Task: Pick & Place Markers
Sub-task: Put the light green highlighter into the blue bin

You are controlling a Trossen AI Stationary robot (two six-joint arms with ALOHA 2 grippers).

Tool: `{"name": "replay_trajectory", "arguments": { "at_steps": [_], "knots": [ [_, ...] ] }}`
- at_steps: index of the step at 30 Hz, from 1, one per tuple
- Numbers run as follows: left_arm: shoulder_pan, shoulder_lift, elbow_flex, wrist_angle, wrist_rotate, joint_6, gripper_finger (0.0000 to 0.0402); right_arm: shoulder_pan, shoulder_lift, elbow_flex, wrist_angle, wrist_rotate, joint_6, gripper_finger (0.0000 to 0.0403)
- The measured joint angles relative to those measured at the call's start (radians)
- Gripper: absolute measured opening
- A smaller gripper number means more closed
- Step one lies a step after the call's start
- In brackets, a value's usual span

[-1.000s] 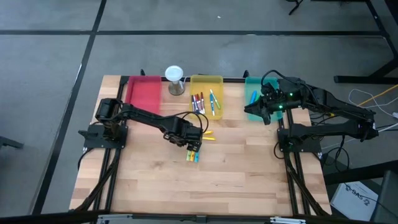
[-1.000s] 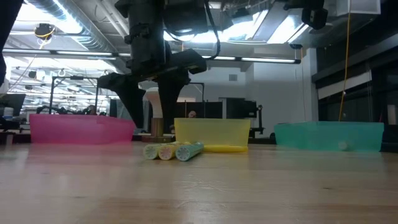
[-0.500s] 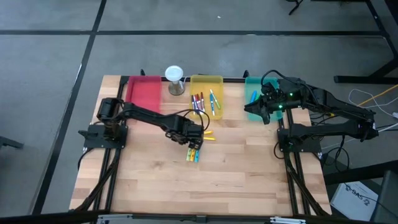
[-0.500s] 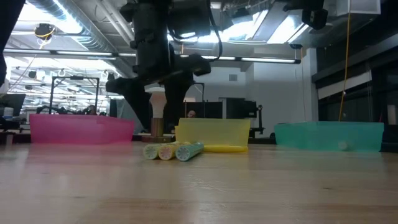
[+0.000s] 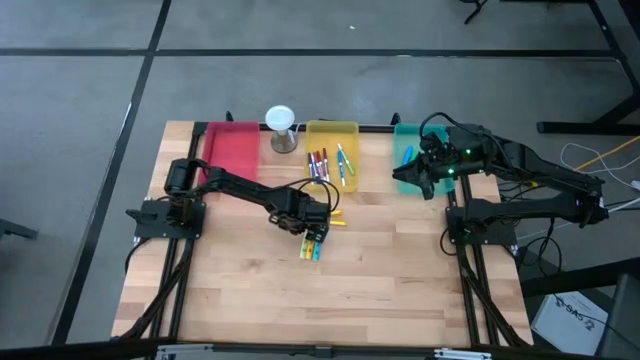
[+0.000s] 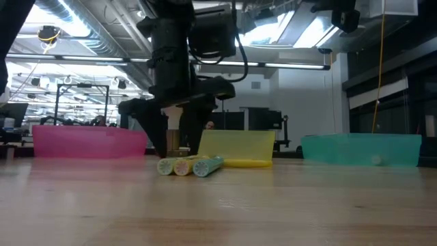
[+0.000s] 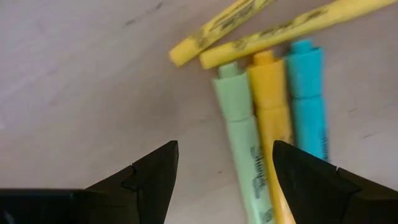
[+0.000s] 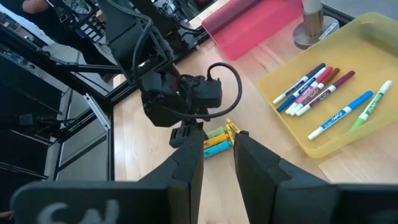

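Three markers lie side by side on the table's middle: green point(image 7: 239, 130), orange-yellow point(image 7: 271, 106) and teal point(image 7: 306, 87). Two thin yellow markers point(image 7: 249, 25) lie just beyond their caps. In the low view the same three markers point(image 6: 190, 166) show end-on. My left gripper point(image 7: 225, 146) hangs open just above them, pointing down, with the green marker below the gap between its fingers. It touches nothing. My right gripper point(image 8: 219, 146) waits raised by the teal tray point(image 5: 404, 150), its fingers a little apart with nothing between them.
A red tray point(image 5: 232, 150), a yellow tray point(image 5: 348, 130) holding several markers point(image 5: 322, 165) and the teal tray line the far edge. A white-topped hourglass-like object point(image 5: 281, 128) stands between the red and yellow trays. Bare wood lies toward the near edge.
My left gripper has sunk toward the markers on the table, staying open and pointing down. The markers have not moved.
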Motion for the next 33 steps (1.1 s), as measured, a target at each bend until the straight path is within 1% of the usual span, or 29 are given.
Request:
{"name": "replay_trajectory", "arguments": {
  "at_steps": [3,22,27,33],
  "knots": [
    [0.000,0.000,0.001,-0.009,-0.025,-0.002,0.0253,0.000,0.000,0.000,-0.001,0.000,-0.003,0.0088],
    [0.011,0.000,0.001,-0.010,-0.058,0.006,0.0253,0.000,0.000,0.000,-0.001,0.000,0.000,0.0088],
    [0.021,0.033,0.000,-0.003,-0.033,0.006,0.0253,0.000,0.000,0.000,0.000,0.000,0.004,0.0088],
    [0.014,0.054,0.005,-0.002,-0.028,0.005,0.0253,0.000,0.000,0.000,0.003,0.000,0.004,0.0088]
  ]
}}
